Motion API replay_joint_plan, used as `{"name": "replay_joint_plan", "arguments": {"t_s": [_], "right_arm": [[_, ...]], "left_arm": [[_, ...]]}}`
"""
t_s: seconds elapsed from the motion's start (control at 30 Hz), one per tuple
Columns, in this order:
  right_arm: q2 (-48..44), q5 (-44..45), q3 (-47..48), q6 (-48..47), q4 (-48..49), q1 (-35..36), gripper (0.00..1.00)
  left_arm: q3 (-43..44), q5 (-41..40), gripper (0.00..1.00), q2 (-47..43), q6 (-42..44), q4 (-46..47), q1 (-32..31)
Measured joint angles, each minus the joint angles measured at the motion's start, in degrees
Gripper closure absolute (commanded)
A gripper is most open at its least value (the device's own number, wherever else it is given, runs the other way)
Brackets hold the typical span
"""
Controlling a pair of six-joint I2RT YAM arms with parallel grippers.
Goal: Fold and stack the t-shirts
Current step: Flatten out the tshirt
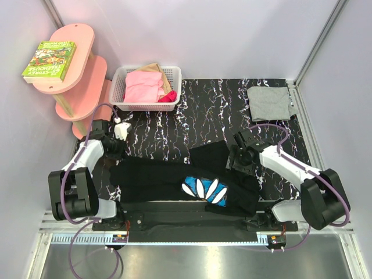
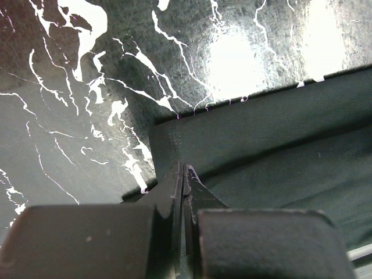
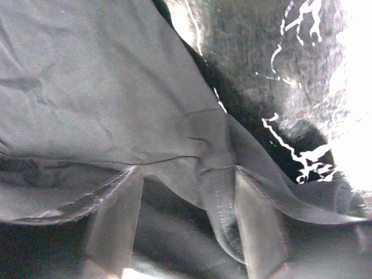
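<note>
The black t-shirt (image 1: 157, 174) lies stretched across the front of the table, its blue-and-white petal print (image 1: 204, 189) facing up. My left gripper (image 1: 114, 148) is at the shirt's left end. In the left wrist view it (image 2: 185, 170) is pinched shut at the shirt's corner (image 2: 279, 145), and a crease runs from the fingertips. My right gripper (image 1: 237, 158) is over the shirt's right part. In the right wrist view it (image 3: 187, 174) is open, with a hemmed fold of the shirt (image 3: 104, 87) between the fingers. The light grey t-shirt (image 1: 269, 103) lies folded at the back right.
A white basket (image 1: 120, 87) with pink clothes stands at the back left. A pink shelf (image 1: 75, 70) with a green book (image 1: 49, 60) is in the far left corner. The marbled black mat (image 1: 215, 110) covers the table between the basket and the grey shirt.
</note>
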Motion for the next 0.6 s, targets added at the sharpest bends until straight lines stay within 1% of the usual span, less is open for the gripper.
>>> {"name": "replay_joint_plan", "arguments": {"t_s": [0.03,0.07,0.1,0.13,0.43,0.53,0.6], "right_arm": [[-0.31,0.02,-0.48,0.11,0.37,0.0,0.51],[-0.59,0.02,-0.92,0.15,0.55,0.0,0.78],[-1.01,0.0,-1.51,0.52,0.7,0.0,0.91],[-1.25,0.02,-1.81,0.2,0.7,0.0,0.99],[-3.89,-0.07,-1.84,1.31,0.09,0.0,1.0],[-5.7,-0.02,1.81,1.07,-3.13,0.0,1.0],[-7.43,0.02,6.82,0.87,-5.81,0.0,1.0]], "left_arm": [[0.0,0.0,1.0,-0.22,0.02,0.0,0.0],[-0.02,0.0,1.0,-0.42,0.02,-0.07,0.0],[-0.02,0.0,1.0,-0.7,0.02,-0.13,0.0],[-0.02,0.0,1.0,-0.83,0.04,-0.13,0.0],[-0.2,-0.24,1.0,-1.86,0.39,-0.48,0.0],[-0.09,-0.46,1.0,-2.89,0.33,-1.01,0.0],[0.98,-0.57,1.0,-3.76,0.09,-2.62,0.0]]}}
